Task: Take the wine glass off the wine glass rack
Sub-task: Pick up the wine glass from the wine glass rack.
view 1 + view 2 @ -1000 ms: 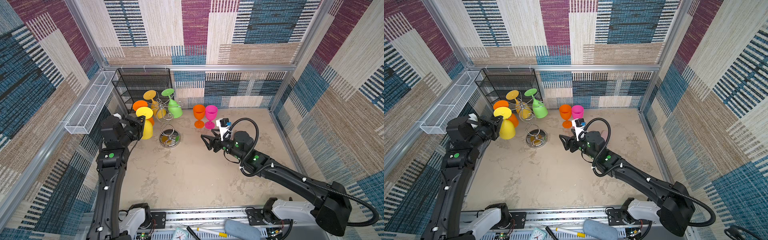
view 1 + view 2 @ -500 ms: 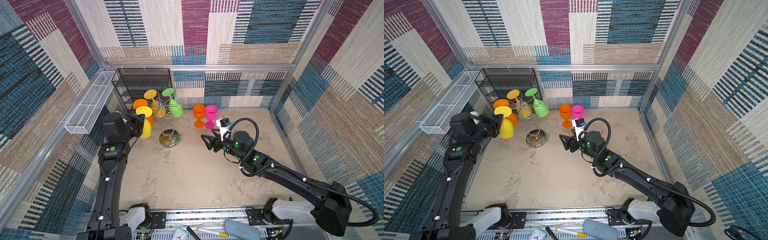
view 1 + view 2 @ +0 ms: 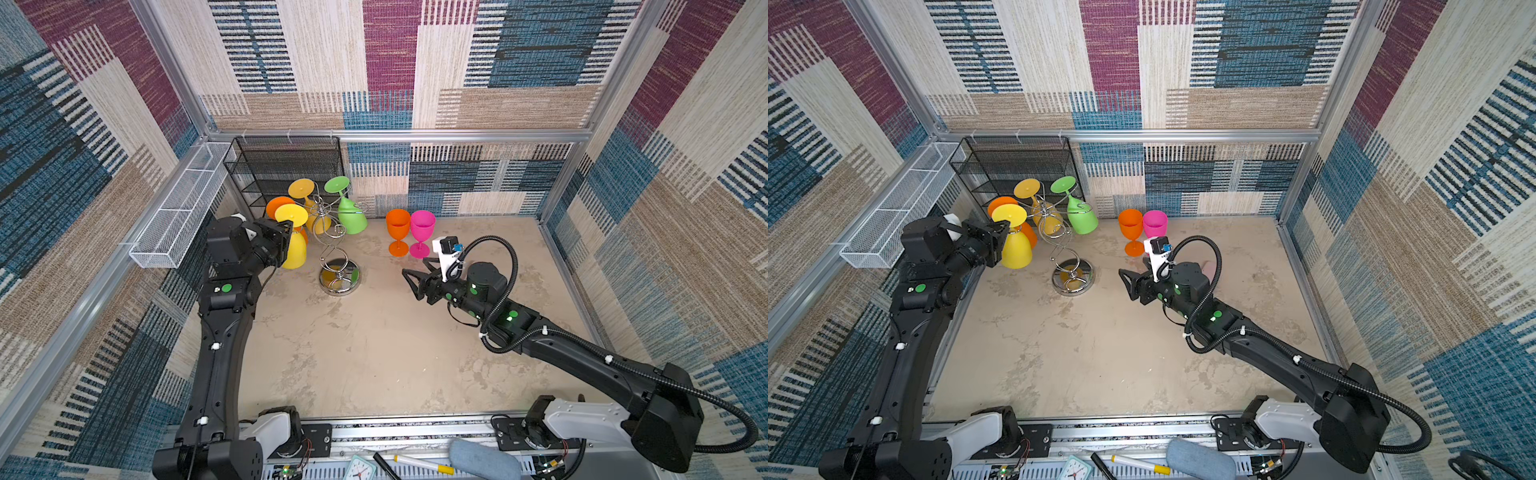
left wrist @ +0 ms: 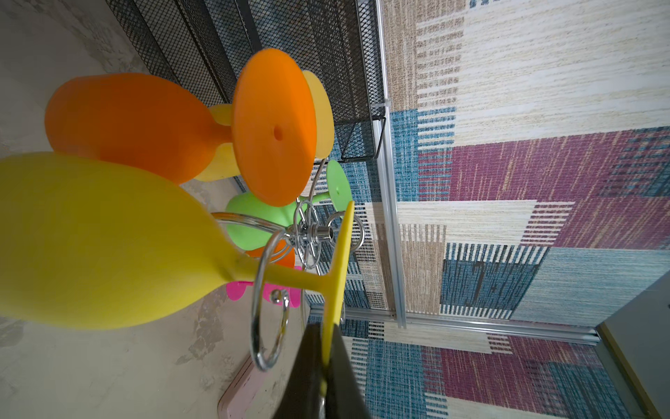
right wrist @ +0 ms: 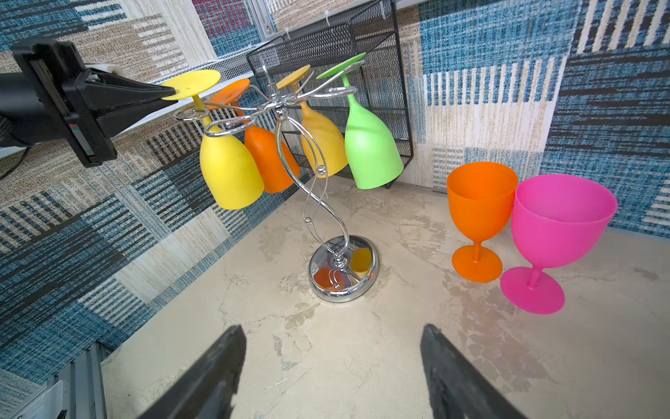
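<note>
Because its stem sits inside a curled wire loop, the yellow wine glass (image 5: pixel 230 170) is not off the wine glass rack (image 5: pixel 315 203) yet. It hangs upside down, with its bowl pointing at the counter (image 5: pixel 362 355). The left end effector (image 5: pixel 165 95) is pinched tight on the edge of the glass's round foot, so the grab is done. What is left, I think, is to slide the stem out of the loop and carry the glass away.

A hanging orange glass (image 5: pixel 270 163), a hanging amber glass (image 5: pixel 321 141) and a hanging green glass (image 5: pixel 369 152) share the rack. A standing orange glass (image 5: pixel 480 203) and a pink glass (image 5: pixel 562 232) stand just beside each other on the counter. The right end effector (image 5: pixel 331 328) has its jaws wide apart and holds nothing.

The counter is pale and blotchy. A black mesh shelf (image 3: pixel 286 166) stands behind the rack, and a white mesh basket (image 3: pixel 178 212) hangs on a wall. The walls have striped blue, purple and tan patches.
</note>
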`<state>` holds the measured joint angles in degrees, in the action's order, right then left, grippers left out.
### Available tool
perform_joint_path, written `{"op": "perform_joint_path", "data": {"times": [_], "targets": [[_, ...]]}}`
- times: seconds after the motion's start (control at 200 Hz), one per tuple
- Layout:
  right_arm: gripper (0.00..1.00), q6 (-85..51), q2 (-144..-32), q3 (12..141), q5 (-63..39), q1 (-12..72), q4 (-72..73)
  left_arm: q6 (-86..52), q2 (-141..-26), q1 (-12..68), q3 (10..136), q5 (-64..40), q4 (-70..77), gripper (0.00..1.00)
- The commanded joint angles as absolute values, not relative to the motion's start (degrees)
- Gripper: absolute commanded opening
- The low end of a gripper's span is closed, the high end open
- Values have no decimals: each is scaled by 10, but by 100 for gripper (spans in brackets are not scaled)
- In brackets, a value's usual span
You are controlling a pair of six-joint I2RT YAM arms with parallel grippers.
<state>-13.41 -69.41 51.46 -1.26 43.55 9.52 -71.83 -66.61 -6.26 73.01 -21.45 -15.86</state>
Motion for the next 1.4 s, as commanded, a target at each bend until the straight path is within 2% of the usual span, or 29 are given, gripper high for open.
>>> {"op": "perform_joint_path", "data": {"times": [0.0, 0.466, 1.297, 1.397], "targets": [[78, -130, -690, 516, -5, 436, 108, -708, -672, -62, 737, -240, -124, 0], [78, -129, -696, 521, -8, 436, 109, -710, -671, -57, 735, -278, -118, 0], [78, -140, -706, 527, -17, 436, 104, -716, -580, -44, 649, -327, -129, 0], [78, -145, -705, 524, -17, 436, 101, -716, -564, -42, 630, -357, -132, 0]]}}
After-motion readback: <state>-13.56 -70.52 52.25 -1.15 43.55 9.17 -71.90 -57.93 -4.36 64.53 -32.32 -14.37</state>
